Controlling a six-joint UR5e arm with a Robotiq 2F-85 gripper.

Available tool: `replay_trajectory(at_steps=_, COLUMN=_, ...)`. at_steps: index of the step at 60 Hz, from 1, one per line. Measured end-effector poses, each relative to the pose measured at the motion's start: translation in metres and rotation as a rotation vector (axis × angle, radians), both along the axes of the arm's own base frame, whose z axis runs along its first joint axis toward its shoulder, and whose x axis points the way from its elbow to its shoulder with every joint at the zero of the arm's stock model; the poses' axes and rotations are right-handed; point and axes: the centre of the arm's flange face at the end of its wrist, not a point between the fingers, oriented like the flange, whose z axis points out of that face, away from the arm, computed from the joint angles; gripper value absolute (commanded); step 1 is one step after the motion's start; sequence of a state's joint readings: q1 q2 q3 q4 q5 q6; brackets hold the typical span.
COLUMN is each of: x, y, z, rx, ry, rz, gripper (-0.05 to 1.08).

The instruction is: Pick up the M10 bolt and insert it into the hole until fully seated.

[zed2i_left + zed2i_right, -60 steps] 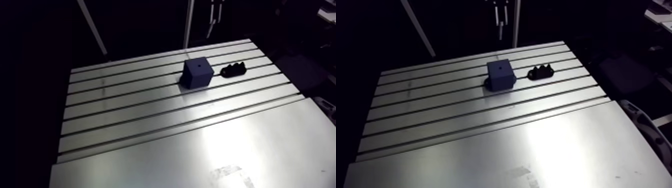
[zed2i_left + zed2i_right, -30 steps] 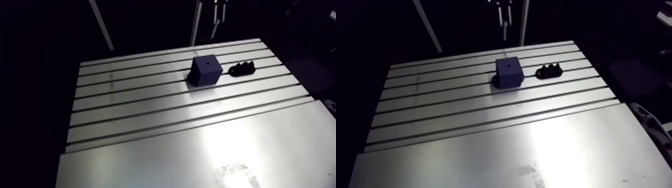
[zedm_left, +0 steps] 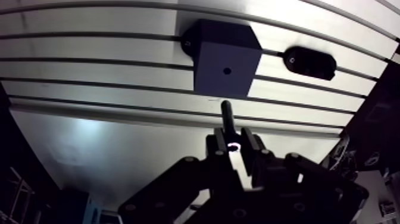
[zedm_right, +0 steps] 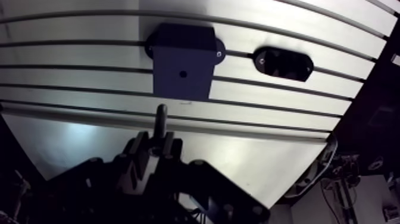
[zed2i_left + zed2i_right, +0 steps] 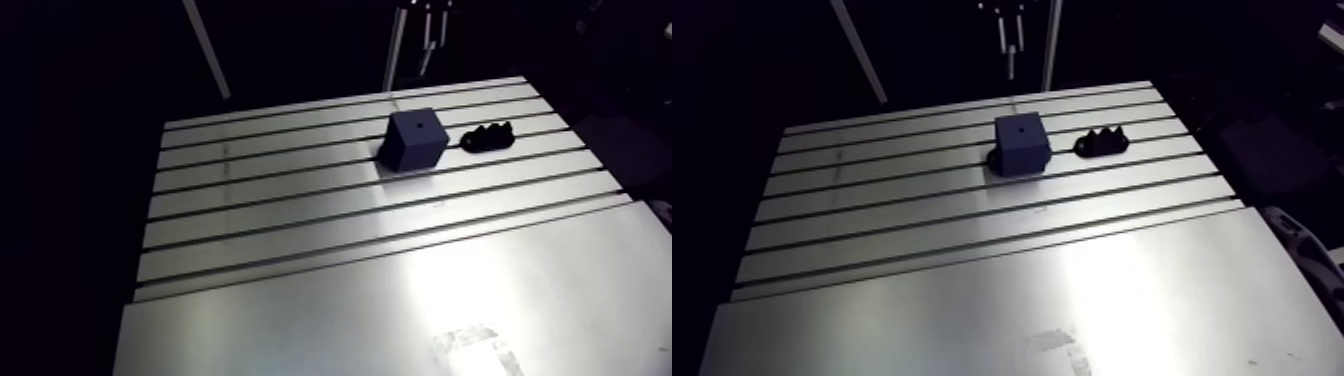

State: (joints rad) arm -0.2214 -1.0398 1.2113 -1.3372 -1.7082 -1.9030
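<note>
The pincer (image 3: 234, 140) is closed on the bolt (image 3: 227, 116), gripping it by the head end. The dark shaft sticks out past the fingertips and points down at the table (image 3: 89, 71). In the wrist view the bolt's tip sits short of the dark blue block (image 3: 225, 59) and is not yet over the small hole (image 3: 227, 70) in its top face. The arm view suggests it is also well above the block.

The main risk, as I judge it, is a missed entry. The hole looks barely wider than the shaft, so a slight sideways error would land the tip on the flat face beside it. Pushing down then could slide the bolt back through the fingers or tip it over. If the bolt is gripped even slightly tilted (hard to tell here, dark metal on dark metal), it could go in part-way and jam before seating. The block seems fixed to the table, so it would not give. The black notched holder (image 3: 309, 62) stands beside the block, apart from it, and looks unlikely to interfere.

No brand, label or writing can be read on the block, holder or pincer.
</note>
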Motion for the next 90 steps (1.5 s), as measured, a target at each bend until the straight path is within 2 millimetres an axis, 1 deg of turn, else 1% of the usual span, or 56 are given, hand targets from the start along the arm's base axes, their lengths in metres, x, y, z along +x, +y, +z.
replay_trajectory(at_steps=24, x=0.002, y=0.0, z=-0.01, rx=0.003, ry=-0.011, rz=-0.002, gripper=1.08)
replay_trajectory(at_steps=57, x=0.007, y=0.004, z=-0.028, rx=0.002, ry=-0.044, rz=-0.007, gripper=1.08)
replay_trajectory(at_steps=90, x=0.009, y=0.01, z=-0.043, rx=0.005, ry=-0.036, rz=-0.014, gripper=1.08)
